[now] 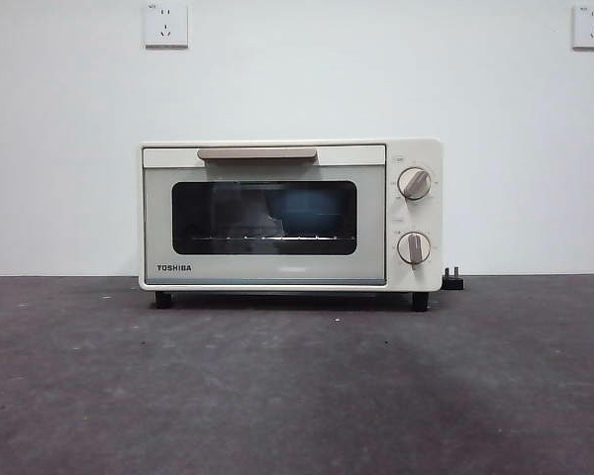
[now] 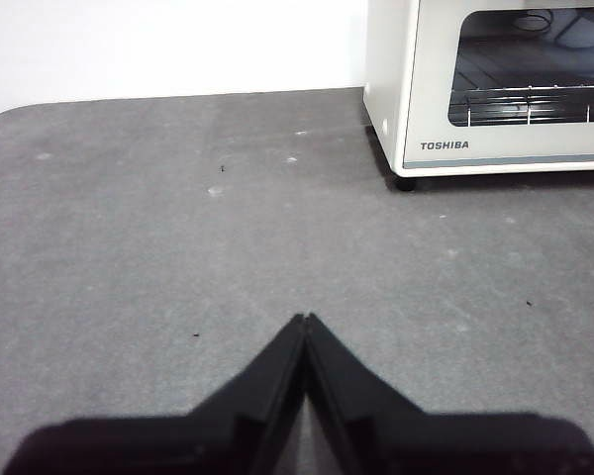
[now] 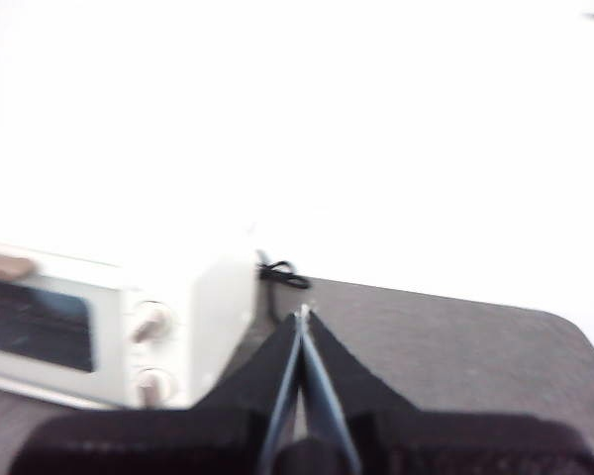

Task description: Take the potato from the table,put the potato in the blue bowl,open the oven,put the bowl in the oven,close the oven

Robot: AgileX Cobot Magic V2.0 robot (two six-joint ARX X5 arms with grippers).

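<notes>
The cream oven (image 1: 291, 215) stands at the back middle of the table (image 1: 297, 386) with its dark glass door shut. Through the glass the blue bowl (image 1: 307, 212) sits on the wire rack. The potato is hidden. My left gripper (image 2: 306, 318) is shut and holds nothing, low over bare table in front of the oven (image 2: 495, 89) and off its TOSHIBA-badge side. My right gripper (image 3: 303, 311) is shut and holds nothing, raised on the knob side of the oven (image 3: 119, 327). Neither arm shows in the front view.
A black plug and cord (image 1: 452, 281) lie behind the oven's knob side, the same cord (image 3: 282, 273) in the right wrist view. A white wall with two sockets (image 1: 165, 25) rises behind the table. The table's rounded corner (image 2: 10, 114) shows in the left wrist view.
</notes>
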